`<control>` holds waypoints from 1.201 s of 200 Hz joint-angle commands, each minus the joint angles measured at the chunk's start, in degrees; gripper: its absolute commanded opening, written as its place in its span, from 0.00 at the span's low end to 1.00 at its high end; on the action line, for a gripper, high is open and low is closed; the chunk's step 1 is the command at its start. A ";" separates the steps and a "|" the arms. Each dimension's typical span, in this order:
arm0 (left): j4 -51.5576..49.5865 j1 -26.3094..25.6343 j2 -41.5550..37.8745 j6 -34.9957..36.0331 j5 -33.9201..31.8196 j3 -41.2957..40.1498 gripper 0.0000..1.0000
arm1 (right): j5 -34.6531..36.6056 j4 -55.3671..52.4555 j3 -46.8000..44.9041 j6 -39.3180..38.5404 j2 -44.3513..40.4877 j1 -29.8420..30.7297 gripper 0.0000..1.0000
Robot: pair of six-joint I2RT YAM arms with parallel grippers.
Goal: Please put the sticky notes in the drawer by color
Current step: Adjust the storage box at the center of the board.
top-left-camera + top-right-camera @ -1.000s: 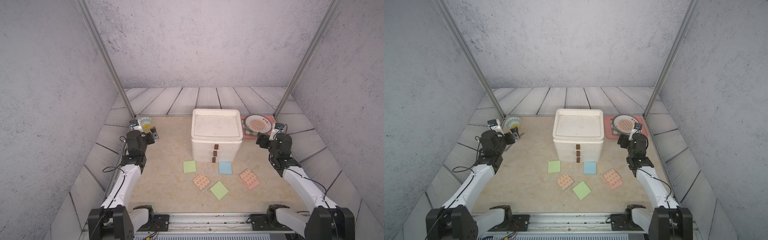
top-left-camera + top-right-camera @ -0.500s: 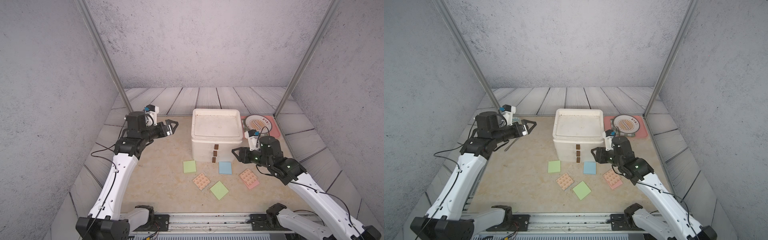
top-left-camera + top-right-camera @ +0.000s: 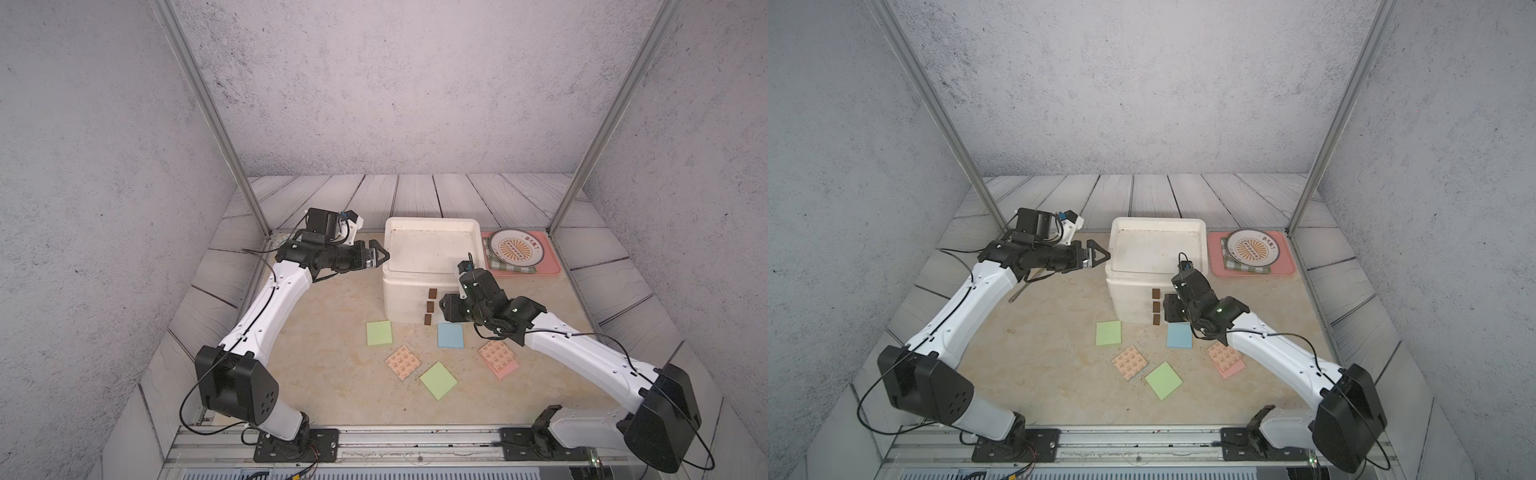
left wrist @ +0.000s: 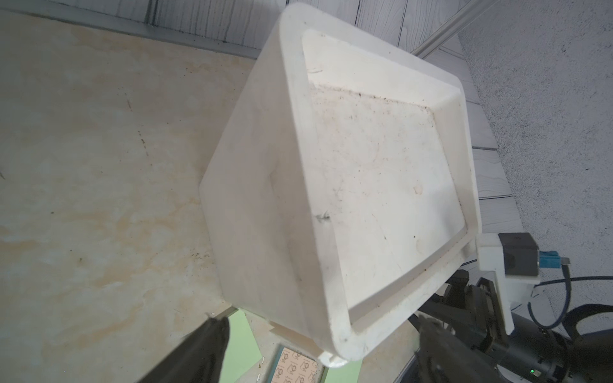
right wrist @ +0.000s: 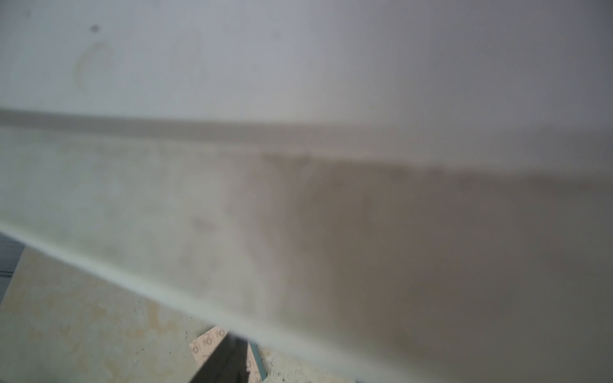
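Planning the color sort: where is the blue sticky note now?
In both top views, the blue sticky note lies on the table before the drawer, just near the right gripper.

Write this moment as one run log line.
left gripper: open, beside chest | right gripper: near handles, state unclear | drawers: shut | notes: on table

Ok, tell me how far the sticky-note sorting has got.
Done: nothing. All three handles sit flush on the drawer, so it looks shut. In hand: left gripper, jaws open, beside its rim; right gripper at its front by the handles. Left: all notes lie on the table: two green notes, a blue note, two peach notes, a pink note under one peach.
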 commanded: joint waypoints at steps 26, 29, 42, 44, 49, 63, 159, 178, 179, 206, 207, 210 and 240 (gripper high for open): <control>1.57 -0.06 -0.61 0.63 -0.07 -2.53 0.96 | 11.68 18.65 -6.61 -2.85 2.48 -0.13 0.55; 1.79 -0.06 -0.44 0.52 0.14 -2.61 0.95 | 11.88 19.11 -6.45 -3.07 2.79 -0.15 0.55; 2.84 -0.06 0.47 0.18 0.51 -2.74 0.95 | 11.75 20.30 -5.15 -3.78 4.95 -0.26 0.56; 3.09 -0.06 0.67 0.10 0.52 -2.76 0.95 | 11.56 20.46 -4.87 -3.92 5.39 -0.29 0.56; 3.73 -0.06 1.14 -0.01 0.45 -2.79 0.96 | 11.02 20.69 -4.16 -4.21 6.49 -0.35 0.56; 4.41 -0.03 3.29 -0.33 0.50 -2.18 0.96 | 10.23 20.47 -1.85 -4.78 9.42 -0.56 0.56; 1.55 0.12 18.73 -0.16 -2.44 13.60 0.94 | -0.11 15.10 5.76 -7.54 9.04 -2.85 0.57; 1.16 0.14 21.14 0.04 -2.24 15.63 0.93 | -1.19 12.31 6.82 -7.20 7.12 -2.85 0.58; 1.10 0.13 21.27 0.09 -2.22 15.69 0.93 | -1.25 12.12 6.88 -7.18 7.09 -2.85 0.58; 1.39 0.12 23.81 -0.02 -1.69 16.17 0.89 | -0.71 9.85 7.25 -7.04 5.69 -2.83 0.60; 1.48 0.12 23.88 -0.12 -1.60 16.13 0.89 | -0.66 9.88 7.23 -7.05 5.67 -2.84 0.60; 1.73 0.12 24.12 -0.28 -1.50 16.06 0.88 | -0.50 10.08 7.14 -7.01 5.59 -2.84 0.60; 3.07 0.12 26.51 -1.48 1.25 17.07 0.69 | -2.05 10.18 9.86 -6.12 8.36 -2.91 0.61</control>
